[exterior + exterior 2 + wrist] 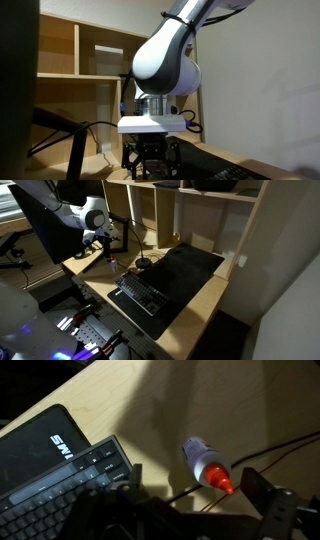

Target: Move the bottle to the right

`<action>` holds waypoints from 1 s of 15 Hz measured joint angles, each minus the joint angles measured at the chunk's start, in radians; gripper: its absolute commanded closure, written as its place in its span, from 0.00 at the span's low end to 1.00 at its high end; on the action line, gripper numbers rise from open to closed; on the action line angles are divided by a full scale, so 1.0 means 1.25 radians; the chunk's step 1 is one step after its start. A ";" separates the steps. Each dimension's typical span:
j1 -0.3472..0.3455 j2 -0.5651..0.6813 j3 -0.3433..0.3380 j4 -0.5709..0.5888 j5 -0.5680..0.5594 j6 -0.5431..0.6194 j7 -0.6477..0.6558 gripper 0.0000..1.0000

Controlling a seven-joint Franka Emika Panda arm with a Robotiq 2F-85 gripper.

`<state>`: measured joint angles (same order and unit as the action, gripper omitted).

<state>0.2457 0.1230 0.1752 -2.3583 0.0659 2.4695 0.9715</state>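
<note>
While the end effector (pixel 150 165) hangs wide open and holds nothing, a clear bottle (pixel 203 461) with a red cap sits on the wooden bench (pixel 200 400). In the wrist view it appears between the two dark fingers (pixel 265 495). A black keyboard (pixel 55 490) lies near it, with a dark mat (pixel 40 445) alongside the keyboard. Thin cables (pixel 285 448) run close by the cap. In an exterior view the white arm (pixel 88 218) reaches over the bench corner, open shelves (pixel 165 210) standing behind.
</note>
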 measured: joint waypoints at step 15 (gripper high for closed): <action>0.000 0.000 0.003 0.003 0.023 -0.052 0.010 0.00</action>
<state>0.2459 0.1229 0.1788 -2.3551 0.0951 2.4051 0.9841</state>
